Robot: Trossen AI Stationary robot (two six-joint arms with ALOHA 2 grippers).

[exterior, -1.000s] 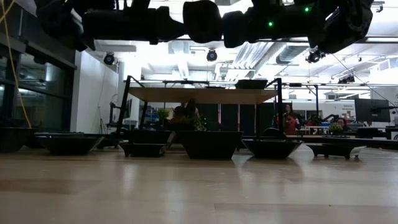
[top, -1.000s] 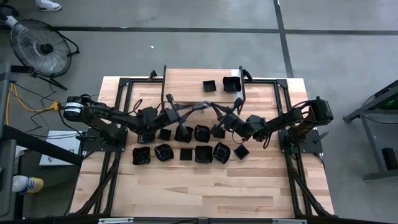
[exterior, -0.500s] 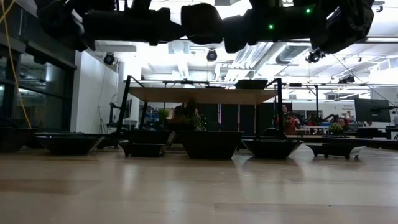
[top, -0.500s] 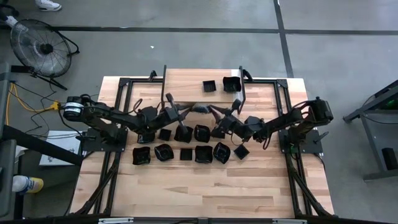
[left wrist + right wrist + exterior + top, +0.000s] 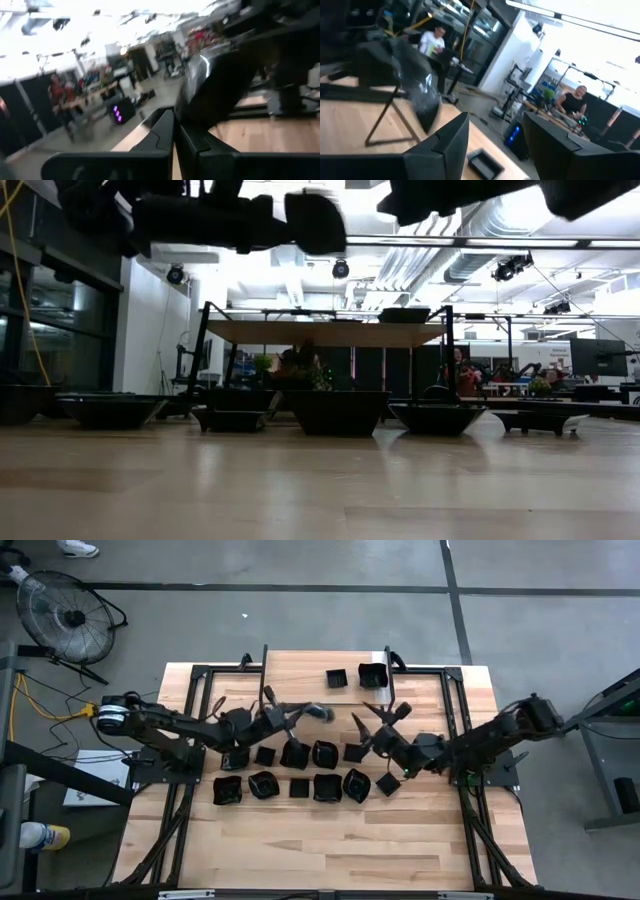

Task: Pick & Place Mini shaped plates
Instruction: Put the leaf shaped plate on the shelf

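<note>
A hand-over looks just finished: the left tool [image 5: 318,712] is pinched on one mini plate [image 5: 322,712], held up above the counter [image 5: 300,850] near its middle, while the right tool [image 5: 378,727] stands spread and empty, apart from that plate and off to its right. The left wrist view shows the fingers [image 5: 165,131] pressed together on the dish's glossy rim. The next move, as I judge it, calls for carrying the plate to a place — perhaps by the two dishes [image 5: 354,676] at the far edge. The other plates [image 5: 300,780] lie in two rows below both tools.
</note>
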